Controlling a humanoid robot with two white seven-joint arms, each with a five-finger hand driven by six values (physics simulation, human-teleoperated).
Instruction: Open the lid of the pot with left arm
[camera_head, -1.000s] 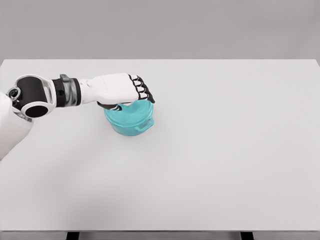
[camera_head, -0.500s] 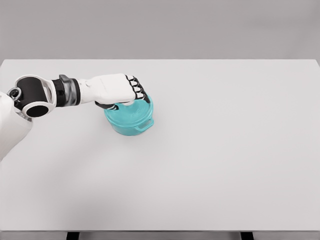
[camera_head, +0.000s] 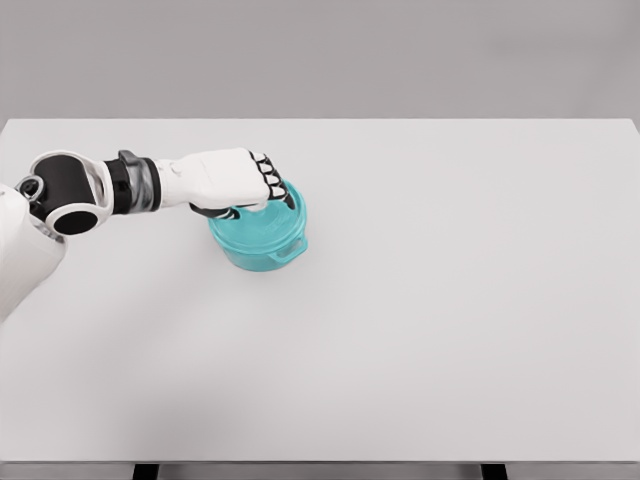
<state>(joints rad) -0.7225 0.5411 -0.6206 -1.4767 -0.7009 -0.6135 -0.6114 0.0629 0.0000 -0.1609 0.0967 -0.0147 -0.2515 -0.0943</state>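
A teal pot (camera_head: 262, 245) with small side handles stands on the white table (camera_head: 450, 300), left of the middle. Its teal lid (camera_head: 288, 214) lies on top, largely covered by my left hand (camera_head: 264, 192). The left arm reaches in from the left edge, and the hand rests on the lid's centre with its fingers curled down around the knob, which is hidden under the palm. The lid looks seated on the pot. No right arm shows.
The table's far edge runs just behind the pot. Nothing else stands on the table besides the pot.
The left hand has drawn slightly to the left over the lid and its fingers have curled in tighter. The pot has stayed in place.
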